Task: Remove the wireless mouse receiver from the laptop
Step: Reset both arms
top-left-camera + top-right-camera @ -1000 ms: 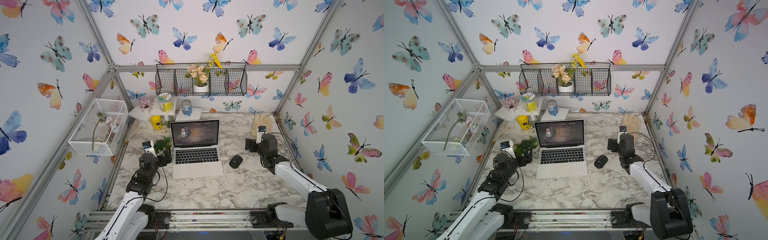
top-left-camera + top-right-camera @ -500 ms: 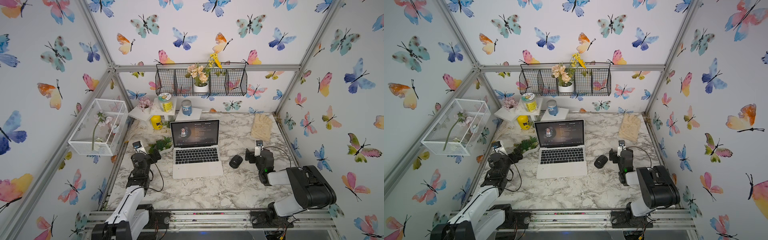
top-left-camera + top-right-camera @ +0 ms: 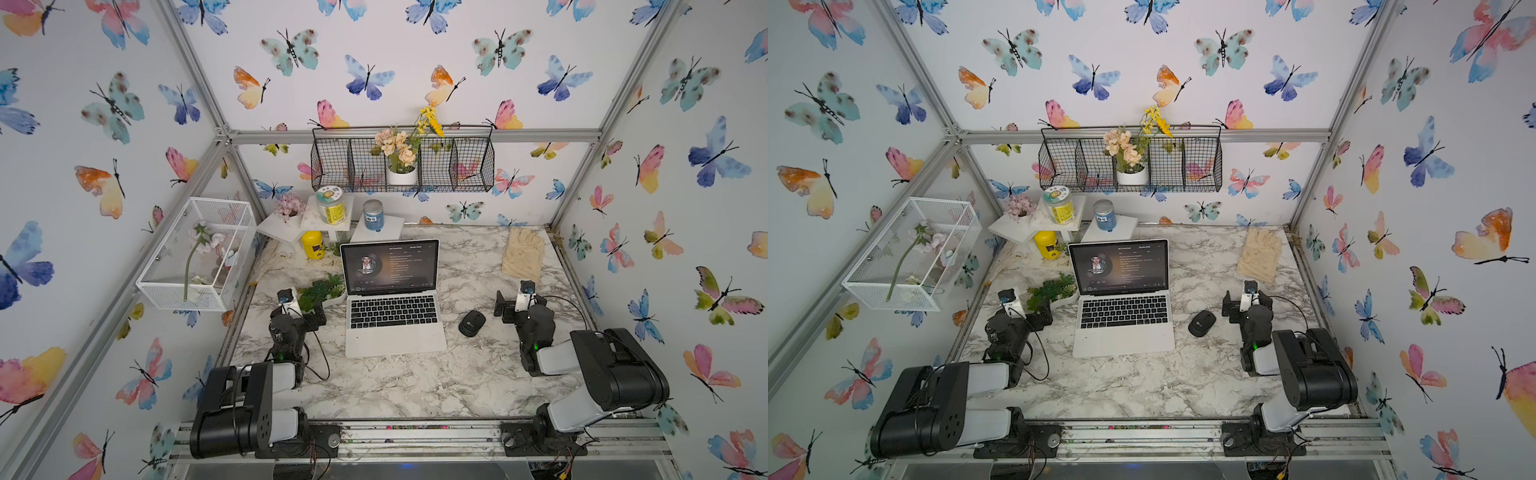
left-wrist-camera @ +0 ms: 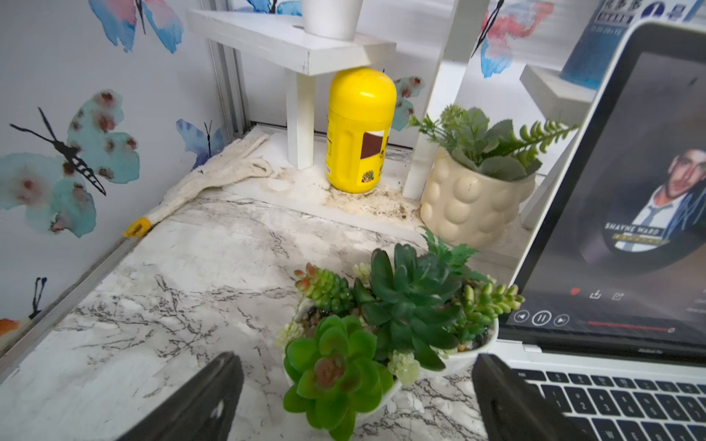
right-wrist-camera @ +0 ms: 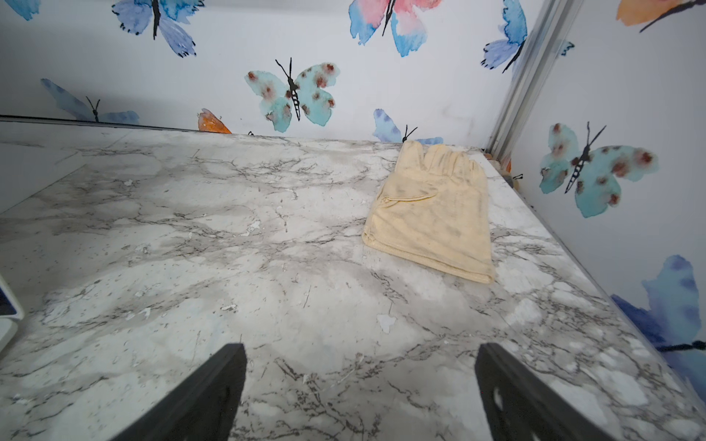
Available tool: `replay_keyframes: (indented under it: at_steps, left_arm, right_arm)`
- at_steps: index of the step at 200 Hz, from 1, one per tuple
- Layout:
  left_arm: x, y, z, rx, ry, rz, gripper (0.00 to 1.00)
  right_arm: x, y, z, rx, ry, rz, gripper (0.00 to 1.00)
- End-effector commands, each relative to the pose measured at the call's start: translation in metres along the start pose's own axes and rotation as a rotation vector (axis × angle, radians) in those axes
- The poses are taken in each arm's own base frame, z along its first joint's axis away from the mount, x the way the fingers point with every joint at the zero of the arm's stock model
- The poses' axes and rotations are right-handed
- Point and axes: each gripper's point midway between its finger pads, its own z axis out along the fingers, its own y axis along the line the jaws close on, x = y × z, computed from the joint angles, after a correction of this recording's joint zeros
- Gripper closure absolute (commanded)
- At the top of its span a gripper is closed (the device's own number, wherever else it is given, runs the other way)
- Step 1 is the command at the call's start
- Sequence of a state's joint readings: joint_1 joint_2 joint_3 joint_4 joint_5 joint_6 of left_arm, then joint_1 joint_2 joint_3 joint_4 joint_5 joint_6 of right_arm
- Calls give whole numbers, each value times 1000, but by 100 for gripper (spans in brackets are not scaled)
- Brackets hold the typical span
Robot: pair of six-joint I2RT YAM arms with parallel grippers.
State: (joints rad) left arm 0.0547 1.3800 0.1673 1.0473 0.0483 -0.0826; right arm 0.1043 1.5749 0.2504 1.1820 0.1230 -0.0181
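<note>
Marble-patterned tabletop [image 3: 415, 386] boxed in by butterfly wallpaper. Slim silver laptop [image 3: 395, 332] with black keys at its middle, lid up, screen showing a round portrait. Tiny black wireless mouse receiver, too small to pick out along the laptop's edges. Black oval mouse [image 3: 472, 323] just right of the laptop, not touching. White bowl of green succulents [image 4: 382, 324] beside the laptop's left hinge corner. Left gripper [image 4: 355, 359] left of the laptop, jaws spread wide, empty, facing the succulents. Right gripper [image 5: 360, 347] right of the laptop, beyond the mouse, jaws likewise wide apart over bare marble.
</note>
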Motion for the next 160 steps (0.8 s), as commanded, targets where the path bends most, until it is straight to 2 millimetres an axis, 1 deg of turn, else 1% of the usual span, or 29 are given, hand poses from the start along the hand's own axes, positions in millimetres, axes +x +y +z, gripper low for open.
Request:
replay_keyframes:
  at_steps: [1, 7, 22, 25, 37, 57, 82, 139, 160]
  left_arm:
    - [-17, -11, 6, 21, -59, 58, 1]
    - [-14, -10, 8, 13, -39, 60, 1]
    - [-16, -11, 8, 13, -49, 61, 1]
    - [-15, -11, 9, 11, -43, 62, 1]
    - [-15, -11, 9, 11, -46, 66, 1]
    - [-15, -12, 8, 9, -47, 69, 1]
    - [-15, -12, 7, 12, -47, 71, 1]
    - [-15, -12, 7, 12, -48, 71, 1]
    - [-15, -12, 7, 12, -48, 70, 1]
  right_arm:
    - [-2, 2, 4, -23, 2, 16, 1]
    - [-2, 2, 4, -23, 2, 16, 1]
    - [-2, 2, 5, -25, 4, 17, 1]
    - [-2, 2, 5, -23, 5, 17, 0]
    - [-2, 2, 6, -25, 5, 19, 2]
    - [-3, 1, 2, -20, -7, 18, 2]
    - [-3, 1, 2, -20, -4, 15, 2]
    - [-1, 3, 7, -29, 10, 15, 2]
    - [-3, 2, 3, -27, 1, 16, 2]
